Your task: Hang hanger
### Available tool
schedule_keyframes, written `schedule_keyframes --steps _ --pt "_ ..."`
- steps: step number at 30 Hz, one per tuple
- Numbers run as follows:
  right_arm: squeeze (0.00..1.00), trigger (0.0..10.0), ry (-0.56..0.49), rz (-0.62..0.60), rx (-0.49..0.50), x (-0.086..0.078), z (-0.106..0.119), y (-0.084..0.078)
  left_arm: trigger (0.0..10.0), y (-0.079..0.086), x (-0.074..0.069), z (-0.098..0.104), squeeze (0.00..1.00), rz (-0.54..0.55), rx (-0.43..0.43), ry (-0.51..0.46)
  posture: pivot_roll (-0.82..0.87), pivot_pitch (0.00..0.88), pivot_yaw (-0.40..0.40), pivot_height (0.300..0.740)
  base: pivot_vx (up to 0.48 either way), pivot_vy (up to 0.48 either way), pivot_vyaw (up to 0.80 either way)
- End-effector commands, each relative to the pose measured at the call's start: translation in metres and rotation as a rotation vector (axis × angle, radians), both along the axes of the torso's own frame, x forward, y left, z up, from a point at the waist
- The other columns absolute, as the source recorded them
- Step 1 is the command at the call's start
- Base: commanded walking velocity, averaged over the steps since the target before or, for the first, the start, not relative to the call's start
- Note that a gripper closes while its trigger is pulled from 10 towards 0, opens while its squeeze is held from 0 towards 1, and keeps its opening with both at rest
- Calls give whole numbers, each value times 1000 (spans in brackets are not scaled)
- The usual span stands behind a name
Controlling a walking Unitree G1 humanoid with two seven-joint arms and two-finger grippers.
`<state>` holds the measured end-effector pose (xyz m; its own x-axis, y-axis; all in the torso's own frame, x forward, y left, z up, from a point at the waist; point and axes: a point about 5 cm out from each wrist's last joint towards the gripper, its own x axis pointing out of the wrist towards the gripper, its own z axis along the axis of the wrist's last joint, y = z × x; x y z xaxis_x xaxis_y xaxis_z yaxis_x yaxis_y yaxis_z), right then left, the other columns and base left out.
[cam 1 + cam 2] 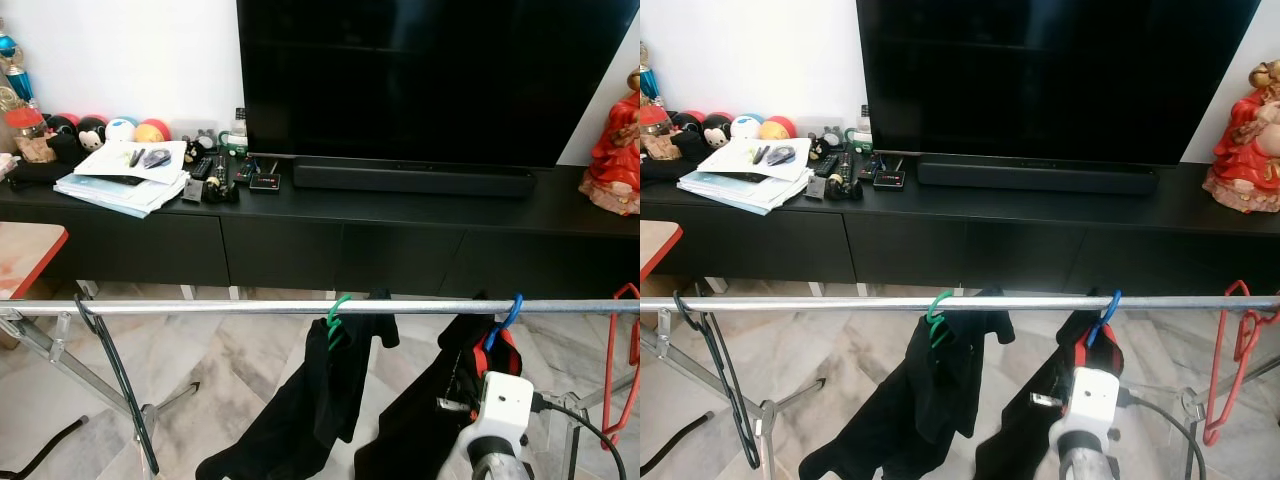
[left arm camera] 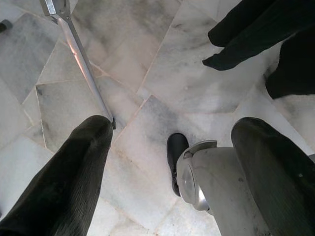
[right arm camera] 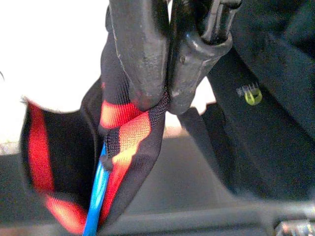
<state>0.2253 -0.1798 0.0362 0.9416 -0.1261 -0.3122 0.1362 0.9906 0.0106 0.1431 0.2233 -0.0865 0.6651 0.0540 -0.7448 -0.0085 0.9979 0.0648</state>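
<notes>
Beneath the horizontal metal rail (image 1: 250, 308), the right tool (image 3: 167, 101) is closed on the red-and-black collar of a black garment (image 1: 425, 415), its two fingers (image 3: 140, 54) pressed together over the fabric edge. The blue hanger (image 1: 505, 318) carrying that garment is hooked over the rail directly above the right arm's white wrist housing (image 1: 505, 405); its blue shaft runs down into the collar just beside the tool. To the robot's left on the same rail, a green hanger (image 1: 335, 320) holds a second black garment (image 1: 310, 400). A black hanger (image 1: 115, 375) hangs empty near the rail's left end, and a red hanger (image 1: 618, 360) hangs empty near its right end. The left tool (image 2: 162, 167) hangs low over the marble floor (image 2: 147, 88) with its fingers spread wide apart, gripping nothing. Behind the rail stands a long black worktop (image 1: 400, 205) carrying a television (image 1: 430, 75), a soundbar (image 1: 412, 180), papers (image 1: 125, 175) and a red figurine (image 1: 615, 145).
</notes>
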Motion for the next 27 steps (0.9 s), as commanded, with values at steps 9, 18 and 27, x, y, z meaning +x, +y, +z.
schedule_keyframes --steps 9,18,27 --pt "0 0 163 112 -179 -16 -14 -1 10000 -3 -6 -4 0 -26 0 39 70 40 -42 740 0 0 0" --pt "0 0 86 90 -191 2 -2 -3 10000 -1 -7 -4 0 -21 3 51 73 41 -42 740 0 0 0" --pt "0 0 58 159 -182 16 3 2 10000 1 -8 -4 0 -20 4 55 78 42 -40 740 0 0 0"
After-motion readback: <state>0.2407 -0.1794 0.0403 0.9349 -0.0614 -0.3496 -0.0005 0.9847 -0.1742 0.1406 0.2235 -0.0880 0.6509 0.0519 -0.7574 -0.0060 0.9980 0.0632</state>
